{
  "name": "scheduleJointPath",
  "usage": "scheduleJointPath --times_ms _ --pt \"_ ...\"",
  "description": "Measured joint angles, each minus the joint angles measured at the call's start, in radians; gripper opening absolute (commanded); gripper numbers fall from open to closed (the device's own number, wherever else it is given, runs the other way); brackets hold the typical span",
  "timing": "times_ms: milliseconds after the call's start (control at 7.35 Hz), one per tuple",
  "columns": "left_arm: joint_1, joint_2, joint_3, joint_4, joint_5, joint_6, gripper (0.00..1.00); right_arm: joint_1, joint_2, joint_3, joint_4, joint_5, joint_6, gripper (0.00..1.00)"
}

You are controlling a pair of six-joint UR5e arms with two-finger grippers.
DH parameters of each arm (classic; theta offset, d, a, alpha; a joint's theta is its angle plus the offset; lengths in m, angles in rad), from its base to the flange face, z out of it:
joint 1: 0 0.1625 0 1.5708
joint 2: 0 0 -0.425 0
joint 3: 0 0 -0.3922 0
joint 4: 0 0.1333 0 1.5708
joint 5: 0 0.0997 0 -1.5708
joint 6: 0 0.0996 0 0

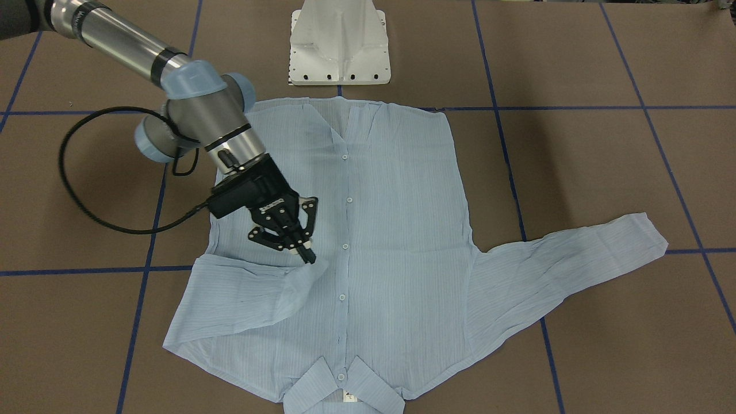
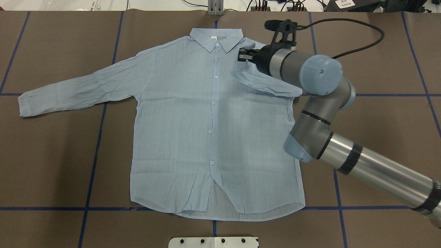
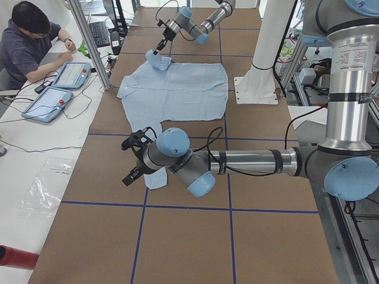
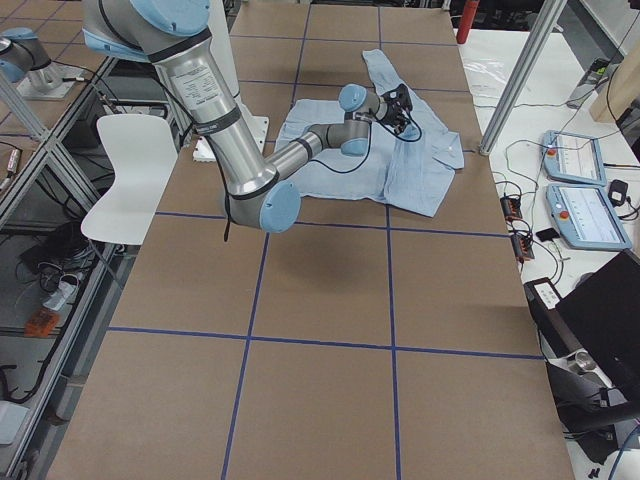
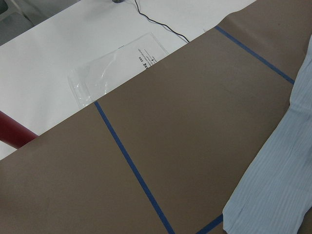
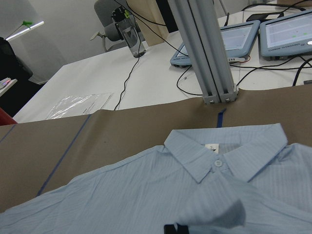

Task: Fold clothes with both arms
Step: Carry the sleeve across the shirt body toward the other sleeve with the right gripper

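Your right fingers [image 1: 306, 252] clamped on the sleeve [image 1: 241, 296] of the striped shirt [image 1: 397, 230], centre-left of the front-facing view, left fingers [image 3: 130, 176] near the other cuff [image 3: 155, 178], wide open.

We record light-blue striped shirt [image 2: 213, 137] flat, buttoned front up. One sleeve folded onto chest, cuff pinched in right gripper [image 1: 307, 256]. Other sleeve outstretched; left gripper [image 3: 130, 176] near its cuff.
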Motion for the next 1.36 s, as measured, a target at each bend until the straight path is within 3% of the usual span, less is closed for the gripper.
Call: scheduleJointPath --times_ms 136,272,408,680,1089,1361 --pt "0.0 0.001 0.001 0.0 0.0 0.0 1.0 -0.056 0.082 -0.076 -0.001 -0.068 0.002 0.0" --pt "0.0 0.001 0.002 0.0 0.0 0.0 1.0 -0.103 0.142 -0.132 -0.001 -0.119 0.004 0.21" --pt "0.0 0.001 0.002 0.0 0.0 0.0 1.0 -0.138 0.176 -0.161 -0.002 -0.143 0.005 0.99" --pt "0.0 0.001 0.002 0.0 0.0 0.0 1.0 -0.186 0.205 -0.178 -0.057 -0.154 0.027 1.0" --pt "0.0 0.001 0.004 0.0 0.0 -0.001 1.0 -0.166 0.323 -0.174 -0.47 -0.135 0.11 1.0" --pt "0.001 0.0 0.002 -0.008 0.0 -0.031 1.0 -0.054 0.332 -0.166 -0.655 0.021 0.133 1.0"
